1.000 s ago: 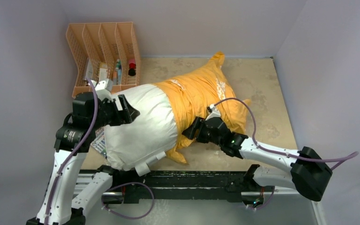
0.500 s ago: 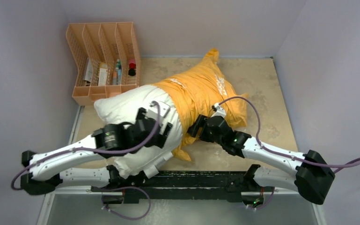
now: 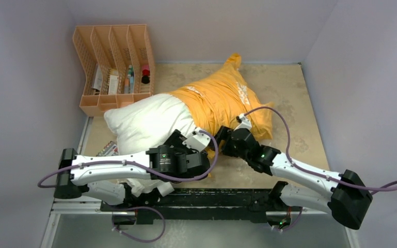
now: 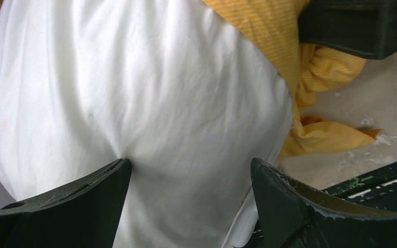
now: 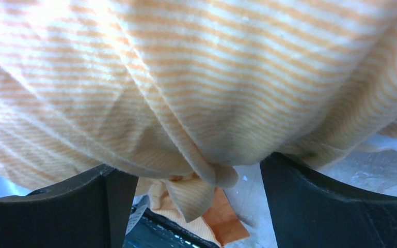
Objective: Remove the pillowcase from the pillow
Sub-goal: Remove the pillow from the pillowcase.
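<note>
The pillow (image 3: 144, 121) lies on the table (image 3: 294, 103), left of centre. Its right end sits inside the pillowcase (image 3: 222, 101), which stretches away to the right and toward the back wall. A slotted rack (image 3: 112, 64) stands in the back left corner, just behind the pillow's left end, with small items in its right-hand slots. The left hand (image 4: 190, 175) is at the pillow's near right side. The right hand (image 5: 196, 173) is just right of it, at the pillowcase's near edge.
</note>
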You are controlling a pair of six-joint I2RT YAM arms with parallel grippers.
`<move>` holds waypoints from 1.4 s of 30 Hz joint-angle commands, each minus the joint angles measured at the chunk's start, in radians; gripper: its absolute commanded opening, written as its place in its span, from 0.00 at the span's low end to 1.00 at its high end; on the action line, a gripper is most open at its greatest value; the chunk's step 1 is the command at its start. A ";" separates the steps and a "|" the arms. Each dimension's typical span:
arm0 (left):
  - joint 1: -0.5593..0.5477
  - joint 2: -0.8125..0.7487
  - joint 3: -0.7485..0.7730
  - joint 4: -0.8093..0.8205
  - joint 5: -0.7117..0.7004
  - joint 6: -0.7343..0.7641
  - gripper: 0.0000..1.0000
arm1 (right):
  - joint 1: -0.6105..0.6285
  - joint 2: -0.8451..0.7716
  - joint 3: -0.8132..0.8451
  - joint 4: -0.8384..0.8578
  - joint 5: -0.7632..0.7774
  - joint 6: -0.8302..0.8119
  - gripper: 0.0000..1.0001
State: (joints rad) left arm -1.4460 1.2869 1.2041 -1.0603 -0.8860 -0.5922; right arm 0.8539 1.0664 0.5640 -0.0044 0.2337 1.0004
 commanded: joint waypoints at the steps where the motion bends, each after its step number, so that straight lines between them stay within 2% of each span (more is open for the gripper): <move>1: 0.046 0.082 0.000 -0.019 0.005 -0.024 0.85 | -0.012 -0.068 -0.064 0.155 -0.033 -0.015 0.88; 3: 0.112 0.122 -0.006 0.003 0.071 -0.016 0.82 | -0.010 -0.101 -0.112 0.223 -0.038 -0.032 0.90; 6: 0.163 0.159 -0.014 -0.021 0.017 -0.037 0.71 | -0.011 -0.156 -0.186 0.272 -0.067 -0.001 0.90; 7: 0.179 0.162 -0.014 -0.036 -0.015 -0.053 0.63 | -0.011 -0.176 -0.214 0.301 -0.084 -0.002 0.90; 9: 0.219 0.153 -0.014 -0.042 -0.044 -0.075 0.46 | -0.012 -0.196 -0.273 0.396 -0.135 -0.026 0.91; 10: 0.235 0.142 -0.016 -0.030 -0.042 -0.071 0.33 | -0.011 -0.195 -0.305 0.473 -0.149 -0.058 0.91; 11: 0.243 0.131 -0.014 -0.018 -0.044 -0.069 0.14 | -0.012 -0.185 -0.336 0.555 -0.171 -0.095 0.91; 12: 0.246 0.119 -0.008 -0.011 -0.049 -0.072 0.00 | -0.011 -0.171 -0.364 0.626 -0.193 -0.115 0.90; 16: 0.246 0.082 0.033 0.012 -0.037 -0.052 0.00 | -0.010 -0.069 -0.388 0.822 -0.232 -0.177 0.85; 21: 0.246 0.074 0.118 -0.024 -0.030 -0.044 0.00 | -0.010 0.128 -0.292 1.018 -0.363 -0.277 0.81; 25: 0.246 0.077 0.166 -0.060 -0.055 -0.061 0.00 | -0.010 0.253 -0.268 1.166 -0.288 -0.301 0.78; 28: 0.249 0.073 0.174 -0.080 -0.075 -0.072 0.00 | -0.010 0.301 -0.258 1.204 -0.230 -0.313 0.51; 30: 0.262 0.071 0.172 -0.101 -0.096 -0.088 0.00 | -0.010 0.288 -0.263 1.179 -0.203 -0.317 0.18; 31: 0.272 0.069 0.171 -0.121 -0.110 -0.103 0.00 | -0.011 0.264 -0.261 1.117 -0.175 -0.330 0.06; 32: 0.287 0.065 0.173 -0.144 -0.136 -0.127 0.00 | -0.011 0.226 -0.252 1.033 -0.131 -0.353 0.00; 34: 0.343 0.052 0.181 -0.202 -0.178 -0.200 0.00 | -0.012 0.126 -0.194 0.765 0.000 -0.415 0.00; 36: 0.402 0.023 0.182 -0.227 -0.186 -0.224 0.00 | -0.011 0.026 -0.123 0.451 0.208 -0.466 0.00; 38: 0.433 -0.016 0.177 -0.224 -0.197 -0.215 0.00 | -0.018 -0.032 -0.084 0.243 0.419 -0.498 0.00; 39: 0.448 -0.032 0.174 -0.221 -0.195 -0.208 0.00 | -0.040 -0.064 -0.071 0.170 0.472 -0.510 0.00; 40: 0.459 -0.045 0.173 -0.221 -0.190 -0.202 0.00 | -0.074 -0.095 -0.063 0.112 0.465 -0.523 0.00; 42: 0.472 -0.059 0.169 -0.231 -0.190 -0.203 0.00 | -0.163 -0.168 -0.070 0.061 0.341 -0.520 0.00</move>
State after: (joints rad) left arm -1.0267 1.3216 1.3449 -1.1461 -0.9237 -0.7807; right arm 0.8402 1.0275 0.4656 0.3672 0.3428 0.5663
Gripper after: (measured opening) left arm 0.035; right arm 0.034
